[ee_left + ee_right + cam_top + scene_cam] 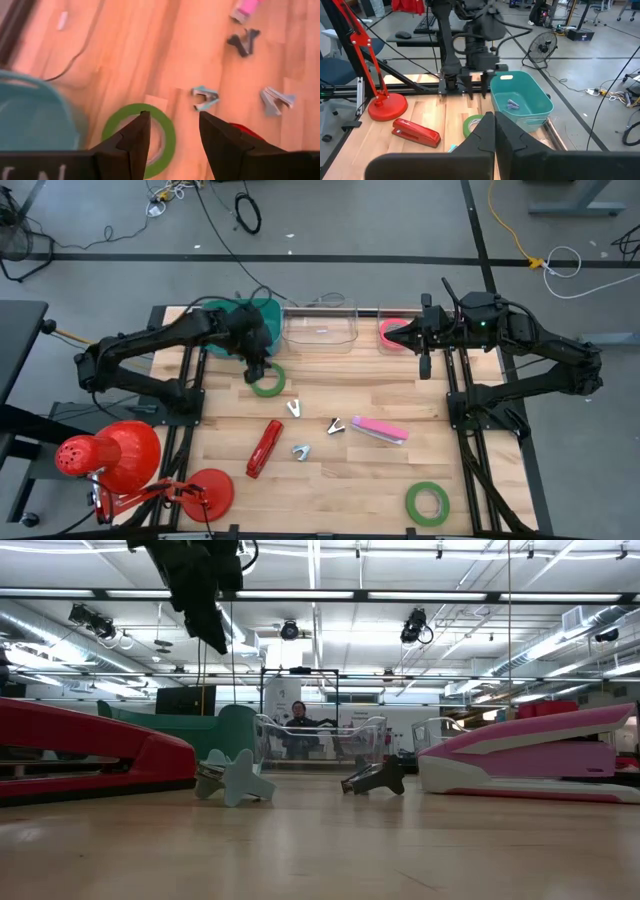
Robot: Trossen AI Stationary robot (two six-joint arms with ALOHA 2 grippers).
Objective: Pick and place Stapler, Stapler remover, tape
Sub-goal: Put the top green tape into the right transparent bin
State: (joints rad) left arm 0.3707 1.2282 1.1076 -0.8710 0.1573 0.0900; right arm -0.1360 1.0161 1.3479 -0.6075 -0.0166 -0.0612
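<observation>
Right wrist view: teal bin (522,102) holds a small item; left jaws part open, right jaws closed empty.

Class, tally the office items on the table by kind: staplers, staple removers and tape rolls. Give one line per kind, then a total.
Staplers: 2, red and pink
Staple removers: 3, at and
Tape rolls: 3, green, green and pink
Total: 8
</observation>
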